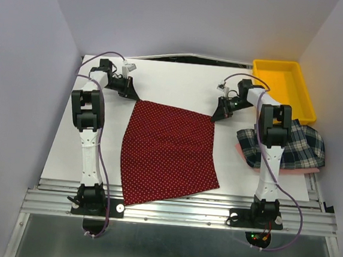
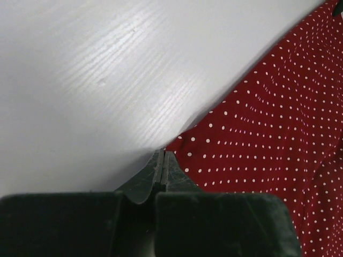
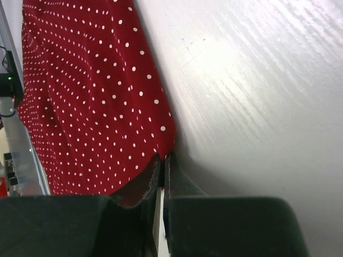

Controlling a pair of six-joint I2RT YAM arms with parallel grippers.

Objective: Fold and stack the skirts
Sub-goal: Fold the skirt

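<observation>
Top external view: left gripper [image 1: 132, 95] and right gripper [image 1: 216, 117] each clamp a far corner of the red skirt [image 1: 168, 152]; plaid skirt [image 1: 305, 146] lies bunched to its right.

The white table [image 1: 181, 84] is carrying four things. A red skirt [image 1: 168, 155] with white dots is lying spread flat across its middle, narrow end toward the far side, and its near left corner is reaching over the front edge onto the metal rail [image 1: 176, 213]. At the right side a plaid skirt [image 1: 305, 146] is lying bunched on top of something pink [image 1: 239, 149] that is showing at its near edges. A yellow tray [image 1: 280, 84] is sitting in the far right corner, just behind the plaid skirt.
</observation>
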